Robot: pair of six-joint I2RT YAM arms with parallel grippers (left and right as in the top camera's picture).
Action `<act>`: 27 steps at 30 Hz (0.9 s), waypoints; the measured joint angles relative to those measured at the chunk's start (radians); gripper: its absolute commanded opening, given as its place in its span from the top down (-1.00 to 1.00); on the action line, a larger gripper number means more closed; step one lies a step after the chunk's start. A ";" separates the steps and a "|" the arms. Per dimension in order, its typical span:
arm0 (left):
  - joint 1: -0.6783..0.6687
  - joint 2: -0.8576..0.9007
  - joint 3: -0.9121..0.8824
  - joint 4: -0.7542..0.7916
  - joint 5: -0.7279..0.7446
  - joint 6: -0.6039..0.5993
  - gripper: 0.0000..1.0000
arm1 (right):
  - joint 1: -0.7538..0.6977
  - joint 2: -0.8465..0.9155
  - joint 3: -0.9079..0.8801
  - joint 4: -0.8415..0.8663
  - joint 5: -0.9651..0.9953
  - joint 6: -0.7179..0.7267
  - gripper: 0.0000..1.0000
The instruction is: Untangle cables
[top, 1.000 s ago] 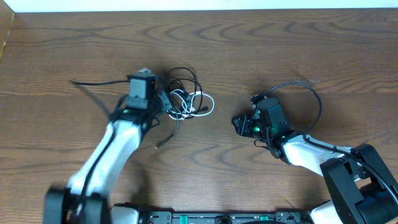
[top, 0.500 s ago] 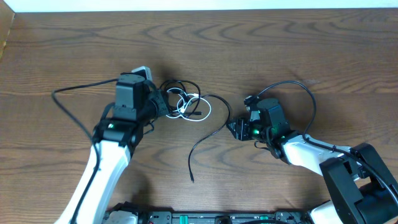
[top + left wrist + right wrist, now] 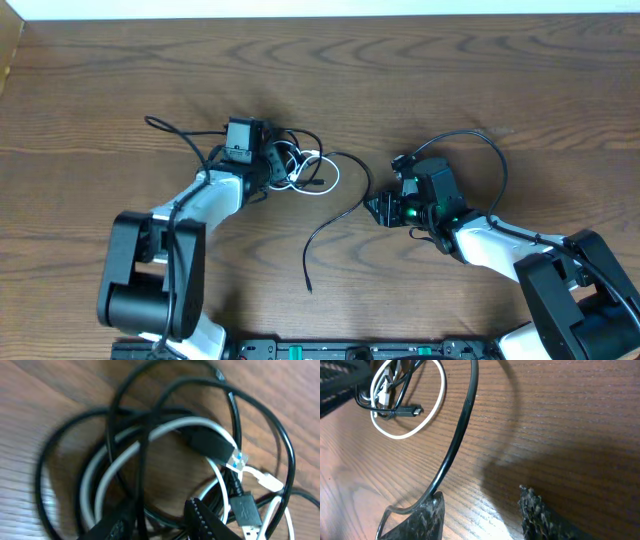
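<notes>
On the brown wooden table [image 3: 500, 80] sits one knot of thin black and white cables [image 3: 300, 165], left of centre. The left wrist view shows the knot [image 3: 190, 445] close up: several black loops overlap two pale strands, and how many separate cords make it up cannot be told. Three plug ends show there: a black plug with a clear tip [image 3: 215, 445], a white plug [image 3: 267, 480] and a black flat plug [image 3: 247, 512].

One white cord [image 3: 338, 175] forms a single loop on the knot's right side. One long black cable [image 3: 335, 215] leaves the knot, arcs right and then runs down toward the near edge, its free end lying alone on the wood.

The left gripper [image 3: 272, 165] is at the knot's left edge. Its jaws [image 3: 155, 520] stand partly apart, with black strands passing loosely between them and nothing pinched.

The right gripper [image 3: 378, 208] is well to the right of the knot, with its jaws [image 3: 480, 510] partly open and closed on nothing. The long black cable [image 3: 460, 435] meets the tip of one finger [image 3: 420, 517]; whether it touches or slips under cannot be told.
</notes>
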 measured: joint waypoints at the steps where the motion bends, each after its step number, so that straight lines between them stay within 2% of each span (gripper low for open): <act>1: 0.000 0.006 0.000 0.006 0.019 -0.010 0.72 | 0.000 0.000 0.000 0.000 0.001 0.000 0.10; 2: 0.000 0.007 0.000 0.003 0.034 -0.014 0.85 | 0.000 0.000 0.000 -0.001 0.002 0.000 0.10; 6: 0.000 0.011 -0.001 0.058 0.126 -0.036 0.86 | 0.000 0.000 0.000 -0.001 0.003 0.000 0.10; 8: 0.000 0.002 -0.003 0.143 0.229 -0.038 0.86 | 0.000 0.000 0.001 -0.002 0.003 0.000 0.10; 10: 0.001 -0.034 -0.005 0.302 0.393 -0.043 0.85 | 0.000 0.000 0.001 -0.003 0.003 0.000 0.10; 13: -0.002 -0.135 0.005 0.458 0.584 -0.080 0.85 | 0.000 0.000 0.002 -0.003 0.004 0.000 0.11; 15: -0.014 -0.170 0.012 0.452 0.645 -0.099 0.85 | 0.000 0.000 0.002 -0.003 0.004 0.000 0.12; 17: -0.060 -0.156 0.014 0.364 0.673 -0.112 0.85 | 0.000 0.000 0.002 -0.003 0.004 0.000 0.13; 18: -0.089 -0.142 0.014 0.336 0.680 -0.115 0.71 | 0.000 0.000 0.002 -0.003 0.005 0.000 0.12; 19: -0.114 -0.131 0.014 0.317 0.686 -0.114 0.31 | 0.000 0.000 0.002 -0.003 0.006 0.000 0.13; 21: -0.174 -0.112 0.014 0.277 0.691 -0.091 -0.20 | 0.000 0.000 0.002 -0.003 0.006 0.000 0.12; 22: -0.196 -0.108 0.014 0.266 0.694 -0.076 -0.33 | 0.000 0.000 0.002 -0.003 0.007 0.000 0.12; 24: -0.219 -0.106 0.014 0.257 0.697 -0.038 -0.41 | 0.000 0.000 0.002 -0.003 0.006 0.000 0.12; 27: -0.178 -0.106 0.014 0.256 0.688 -0.003 -0.42 | 0.000 0.000 0.002 -0.003 0.007 0.000 0.11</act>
